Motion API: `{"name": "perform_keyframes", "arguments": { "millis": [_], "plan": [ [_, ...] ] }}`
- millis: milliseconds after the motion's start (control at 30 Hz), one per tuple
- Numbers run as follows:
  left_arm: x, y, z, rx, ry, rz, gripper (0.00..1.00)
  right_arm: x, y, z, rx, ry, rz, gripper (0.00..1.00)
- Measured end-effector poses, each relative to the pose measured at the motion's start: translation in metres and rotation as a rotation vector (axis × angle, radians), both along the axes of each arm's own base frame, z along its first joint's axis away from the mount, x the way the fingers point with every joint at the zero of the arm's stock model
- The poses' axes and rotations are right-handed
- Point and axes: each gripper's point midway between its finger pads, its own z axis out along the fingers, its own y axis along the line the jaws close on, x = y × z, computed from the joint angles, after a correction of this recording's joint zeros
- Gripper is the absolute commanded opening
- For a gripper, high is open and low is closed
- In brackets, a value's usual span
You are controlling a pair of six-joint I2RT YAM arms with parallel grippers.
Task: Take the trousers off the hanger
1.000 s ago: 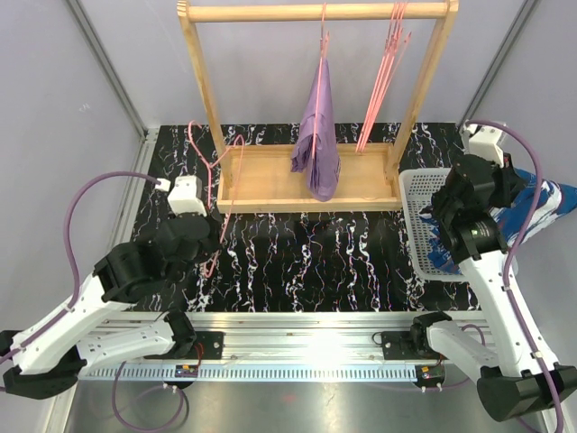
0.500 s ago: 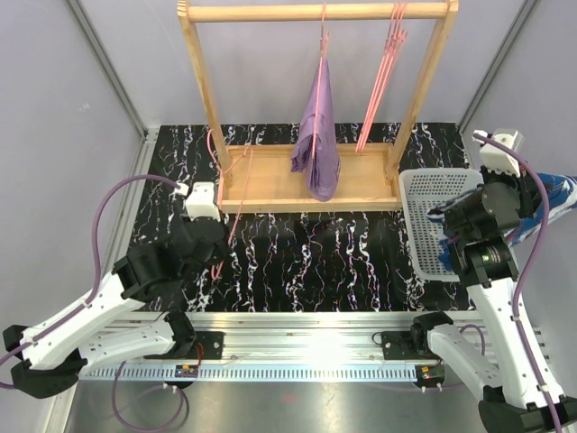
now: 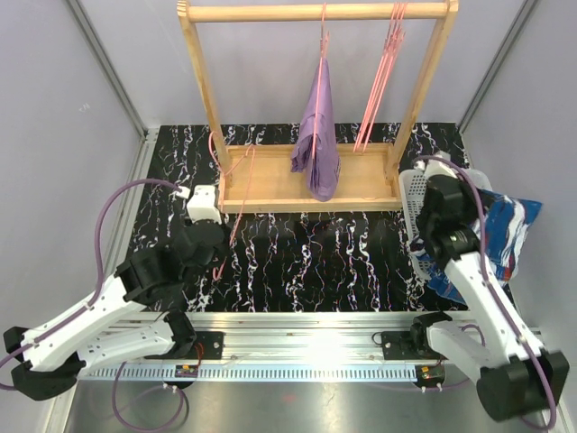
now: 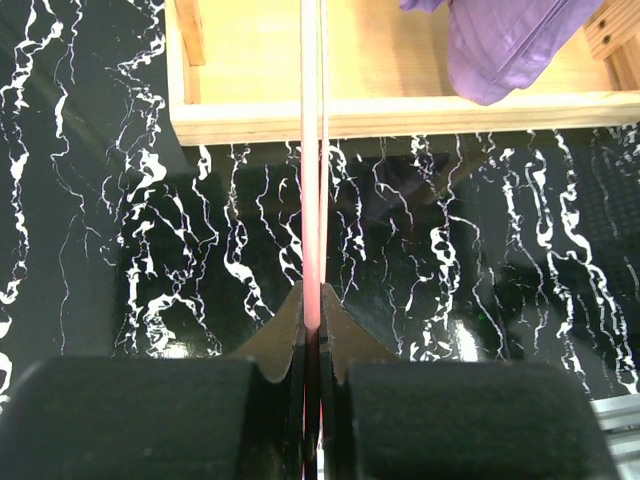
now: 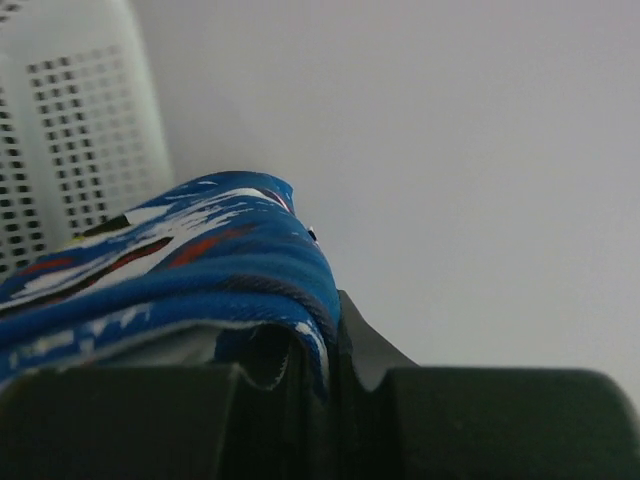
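The plain lilac trousers (image 3: pixel 317 153) hang from a pink hanger on the wooden rack (image 3: pixel 311 13); their lower end shows in the left wrist view (image 4: pixel 510 45). The royal blue patterned trousers (image 3: pixel 501 236) lie bunched over the white basket (image 3: pixel 416 186) at the right. My right gripper (image 5: pixel 325 345) is shut on a fold of this blue cloth (image 5: pixel 200 260); in the top view its fingers are hidden under the wrist (image 3: pixel 444 215). My left gripper (image 3: pixel 216 260) is shut on a bare pink hanger (image 4: pixel 312 180), held in front of the rack's base.
Several empty pink hangers (image 3: pixel 383 81) hang at the right of the rack's bar. The rack's wooden base tray (image 4: pixel 400 112) stands on the black marbled table (image 3: pixel 343 253). Grey walls close in left, right and behind. The basket wall (image 5: pixel 80 120) is close to my right gripper.
My right arm has swung left and inward with the blue trousers, from beyond the basket's right side to over it. My left arm came down a little with the pink hanger, then slowed almost to a stop.
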Motion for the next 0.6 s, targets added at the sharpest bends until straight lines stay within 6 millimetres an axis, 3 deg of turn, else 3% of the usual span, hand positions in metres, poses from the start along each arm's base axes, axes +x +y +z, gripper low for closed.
{"name": "perform_keyframes", "arguments": {
  "millis": [133,400,600],
  "plan": [
    [-0.002,0.004,0.005,-0.018,-0.014,-0.003,0.00,0.039,0.012,-0.045,0.003,0.121,0.039,0.00],
    [-0.009,0.016,0.011,-0.022,-0.032,-0.002,0.00,0.116,0.031,-0.104,0.035,0.224,0.044,0.00],
    [-0.010,0.023,0.017,-0.035,-0.054,0.011,0.00,0.142,0.040,-0.130,0.068,0.217,0.066,0.00]
  ]
}}
